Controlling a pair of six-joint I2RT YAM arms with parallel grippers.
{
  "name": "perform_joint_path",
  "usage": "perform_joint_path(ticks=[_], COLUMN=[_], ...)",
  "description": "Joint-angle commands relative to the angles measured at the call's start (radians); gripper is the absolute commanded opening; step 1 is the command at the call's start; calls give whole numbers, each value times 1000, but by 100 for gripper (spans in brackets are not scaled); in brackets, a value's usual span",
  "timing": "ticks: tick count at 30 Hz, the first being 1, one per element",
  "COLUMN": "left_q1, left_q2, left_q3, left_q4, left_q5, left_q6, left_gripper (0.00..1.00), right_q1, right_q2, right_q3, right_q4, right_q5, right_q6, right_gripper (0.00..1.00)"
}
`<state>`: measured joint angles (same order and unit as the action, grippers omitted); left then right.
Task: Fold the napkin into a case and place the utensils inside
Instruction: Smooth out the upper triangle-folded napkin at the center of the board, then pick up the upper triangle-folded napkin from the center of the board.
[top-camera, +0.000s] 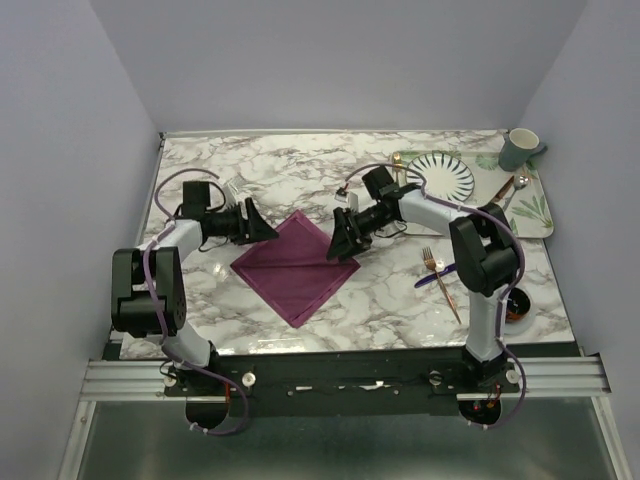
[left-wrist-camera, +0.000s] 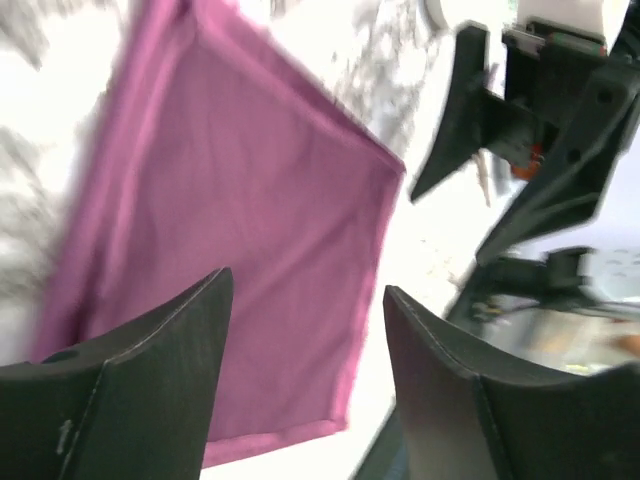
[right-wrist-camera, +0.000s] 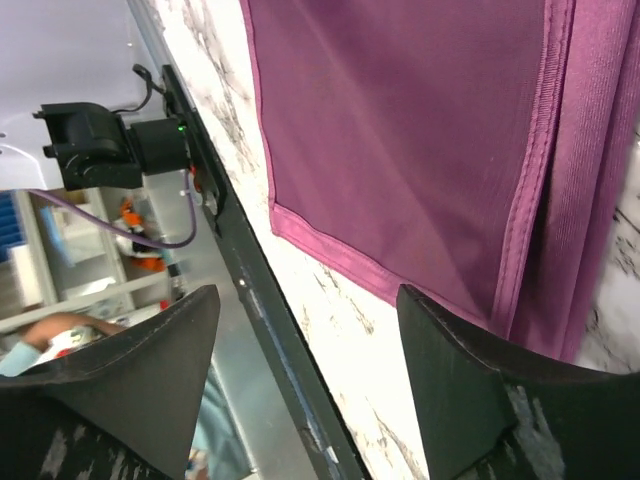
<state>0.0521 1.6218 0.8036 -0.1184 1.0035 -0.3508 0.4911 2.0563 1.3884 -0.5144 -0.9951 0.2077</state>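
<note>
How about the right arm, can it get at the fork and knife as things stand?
Probably yes. The fork and knife lie crossed and uncovered on the table. The right gripper is open and empty at the napkin's right corner, so it only needs to swing right.

Robot lab — plain booth walls (top-camera: 340, 60), aluminium rail (top-camera: 560, 372).

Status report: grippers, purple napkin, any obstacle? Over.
Left gripper, right gripper open, at edges of plum-purple satin napkin. Napkin flat on marble table, no case yet. Copper fork, dark blue knife crossed, off to right.
</note>
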Motion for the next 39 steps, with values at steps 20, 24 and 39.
perform_joint_path(ticks=[20, 24, 39], left_q1=[-314, -356, -376], left_q2=[216, 213, 210], left_q3=[447, 372, 329], left_q4=[-547, -537, -520], left_q5=[-578, -594, -582], left_q6=[751, 740, 711], left_gripper=[7, 4, 2], right_q1=[-82, -82, -80], right_q2=[-65, -15, 122], right_q3=[3, 24, 78], right_q4=[-234, -234, -231], right_q5=[343, 322, 119], right_q6=[-137, -123, -64], right_gripper=[67, 67, 56])
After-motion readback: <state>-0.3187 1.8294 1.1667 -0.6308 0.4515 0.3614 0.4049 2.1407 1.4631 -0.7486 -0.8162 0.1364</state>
